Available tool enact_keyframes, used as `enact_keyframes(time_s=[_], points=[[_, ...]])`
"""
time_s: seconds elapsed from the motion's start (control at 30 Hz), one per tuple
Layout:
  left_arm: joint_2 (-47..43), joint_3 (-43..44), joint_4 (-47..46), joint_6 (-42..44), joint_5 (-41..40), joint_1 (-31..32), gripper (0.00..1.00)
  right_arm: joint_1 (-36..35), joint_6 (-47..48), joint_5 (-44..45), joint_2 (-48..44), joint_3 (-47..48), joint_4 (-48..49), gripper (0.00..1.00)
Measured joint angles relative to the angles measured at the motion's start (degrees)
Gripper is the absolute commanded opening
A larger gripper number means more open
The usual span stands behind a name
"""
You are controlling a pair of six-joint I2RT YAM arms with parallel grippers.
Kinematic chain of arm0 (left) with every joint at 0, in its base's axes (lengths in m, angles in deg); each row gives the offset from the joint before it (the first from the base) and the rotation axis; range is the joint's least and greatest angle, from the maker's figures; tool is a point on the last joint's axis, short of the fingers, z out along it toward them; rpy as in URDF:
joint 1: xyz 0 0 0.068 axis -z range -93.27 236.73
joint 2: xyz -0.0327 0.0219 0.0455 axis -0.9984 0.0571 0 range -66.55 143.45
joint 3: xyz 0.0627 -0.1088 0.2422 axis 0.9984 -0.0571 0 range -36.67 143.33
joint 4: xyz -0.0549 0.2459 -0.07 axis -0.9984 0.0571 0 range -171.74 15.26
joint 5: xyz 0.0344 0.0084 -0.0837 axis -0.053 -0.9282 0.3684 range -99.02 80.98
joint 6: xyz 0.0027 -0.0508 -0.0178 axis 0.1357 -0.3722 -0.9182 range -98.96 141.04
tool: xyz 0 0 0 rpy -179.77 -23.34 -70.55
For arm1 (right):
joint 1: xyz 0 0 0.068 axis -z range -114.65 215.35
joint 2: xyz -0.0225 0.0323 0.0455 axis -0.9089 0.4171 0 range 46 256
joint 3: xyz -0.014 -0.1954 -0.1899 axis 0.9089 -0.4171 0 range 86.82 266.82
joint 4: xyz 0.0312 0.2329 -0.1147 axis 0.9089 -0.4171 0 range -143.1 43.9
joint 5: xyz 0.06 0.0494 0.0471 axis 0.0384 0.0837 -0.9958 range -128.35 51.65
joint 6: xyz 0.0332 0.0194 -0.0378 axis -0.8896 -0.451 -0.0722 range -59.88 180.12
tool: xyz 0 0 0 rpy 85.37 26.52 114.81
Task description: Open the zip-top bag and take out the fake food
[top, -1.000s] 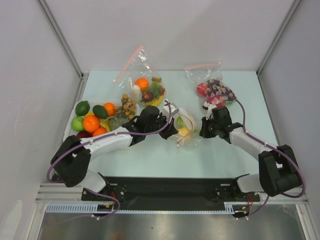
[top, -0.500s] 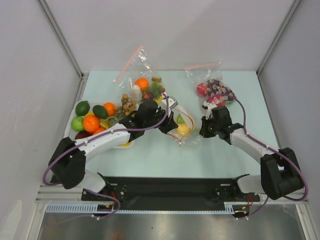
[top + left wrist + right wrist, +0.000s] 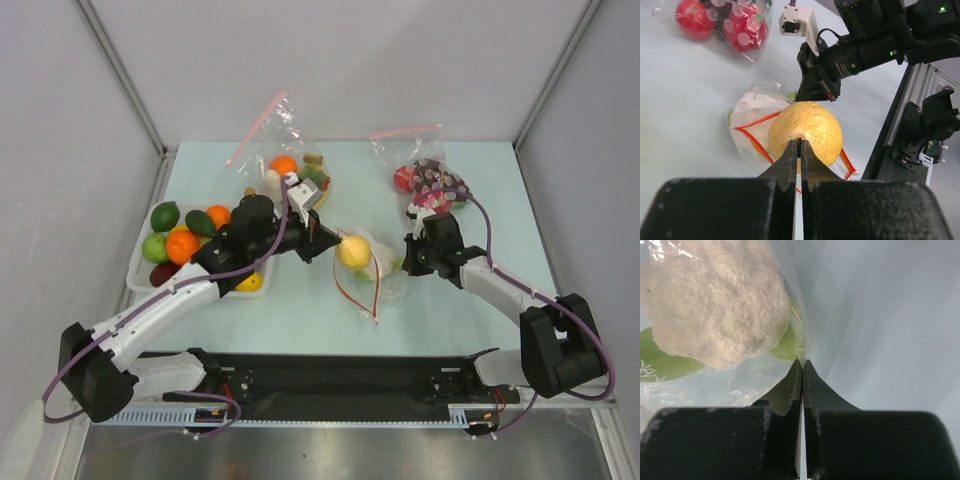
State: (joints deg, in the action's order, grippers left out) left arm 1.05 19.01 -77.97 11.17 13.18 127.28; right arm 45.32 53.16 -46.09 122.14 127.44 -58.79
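My left gripper (image 3: 335, 246) is shut on the yellow round fruit (image 3: 353, 250) and holds it just left of and above the zip-top bag (image 3: 386, 276). The left wrist view shows the fruit (image 3: 807, 131) pinched at my fingertips (image 3: 799, 144), with the bag's red-orange rim (image 3: 752, 131) gaping open beneath it. My right gripper (image 3: 405, 263) is shut on the bag's right edge. In the right wrist view my tips (image 3: 801, 363) pinch the clear plastic (image 3: 715, 385). A pale white leafy head (image 3: 715, 305) and a green piece (image 3: 786, 346) lie inside. The brown cluster is hidden.
A white tray (image 3: 133, 272) at the left holds oranges, limes and avocados. Two clear bags with pink zip strips lie at the back, one with orange toys (image 3: 290, 165), one with red-purple toys (image 3: 428, 183). The right arm's wrist (image 3: 860, 45) is close beyond the fruit.
My left gripper rose and lifted the yellow fruit out of the bag. The bag slumped flat with its mouth open. My right gripper kept its hold.
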Motion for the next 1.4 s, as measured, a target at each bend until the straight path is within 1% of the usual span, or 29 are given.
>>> enact_keyframes(time_s=[0.1,0.23,0.4,0.5,0.6,0.67,0.73,0.83,1.0,1.2,1.4], points=[[-2.1,0.1,2.8,-0.2,0.2,-0.2,0.0,0.0,0.0,0.0,0.1,0.0,0.0,0.0],[-5.5,0.0,10.9,-0.3,-1.6,-1.4,0.0,0.0,0.1,0.0,0.2,0.0,0.0,0.0],[-13.0,0.9,23.4,-1.2,-8.0,-6.9,0.0,0.1,0.2,-0.2,1.2,0.0,0.4,0.0],[-16.9,3.7,30.9,-1.9,-13.3,-10.8,0.0,0.5,0.2,-0.3,2.0,0.0,0.6,0.0],[-18.9,6.0,36.3,-2.8,-19.3,-15.5,0.0,0.9,0.2,-0.8,2.3,0.0,0.7,0.0],[-19.0,6.3,39.0,-3.7,-22.3,-20.2,0.0,1.2,0.2,-1.2,2.3,0.0,0.7,0.0],[-18.6,6.3,41.5,-4.3,-25.1,-26.3,0.0,1.4,0.2,-1.6,2.3,0.0,0.8,0.0],[-17.3,6.2,43.4,-4.9,-29.5,-31.7,0.0,1.8,0.2,-2.2,2.4,0.0,1.0,0.0],[-17.0,6.4,44.0,-5.2,-34.3,-39.2,0.0,2.3,0.2,-3.6,2.4,0.0,1.3,0.0],[-18.3,7.7,44.0,-5.0,-37.7,-45.1,0.0,2.8,0.2,-5.2,3.0,0.0,2.0,0.0],[-18.9,7.7,44.2,-3.5,-39.6,-53.9,0.0,2.9,0.1,-6.6,3.1,0.0,2.7,0.0]])
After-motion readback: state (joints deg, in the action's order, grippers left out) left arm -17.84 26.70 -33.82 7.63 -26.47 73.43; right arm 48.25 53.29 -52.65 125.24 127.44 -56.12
